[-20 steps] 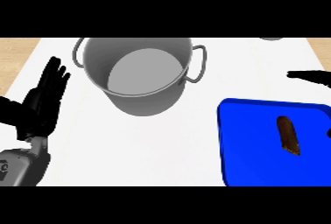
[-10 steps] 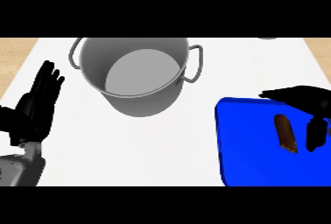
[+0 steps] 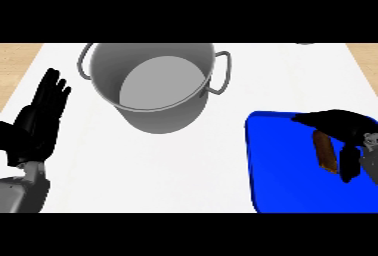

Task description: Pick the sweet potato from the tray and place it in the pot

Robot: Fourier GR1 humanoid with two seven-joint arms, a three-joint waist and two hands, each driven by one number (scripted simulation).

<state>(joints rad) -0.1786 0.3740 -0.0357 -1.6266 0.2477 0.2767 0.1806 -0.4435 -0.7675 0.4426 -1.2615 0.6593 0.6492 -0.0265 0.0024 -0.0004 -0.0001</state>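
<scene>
A brown sweet potato (image 3: 323, 150) lies on the blue tray (image 3: 284, 165) at the lower right. My right hand (image 3: 347, 127) hangs over it from the right, fingers stretched left above the potato's top end and thumb curving down along its right side, not closed on it. The grey pot (image 3: 159, 82) with two handles stands at the top centre, nothing inside. My left hand (image 3: 37, 120) rests open at the left edge, fingers up.
The white counter (image 3: 184, 165) runs between pot and tray. A wooden surface (image 3: 18, 62) shows at the far left and right top corners. A small grey object (image 3: 306, 43) peeks in at the top edge.
My right hand has come in from the right edge and moved down and left over the tray, now straddling the sweet potato. The left hand shifted slightly.
</scene>
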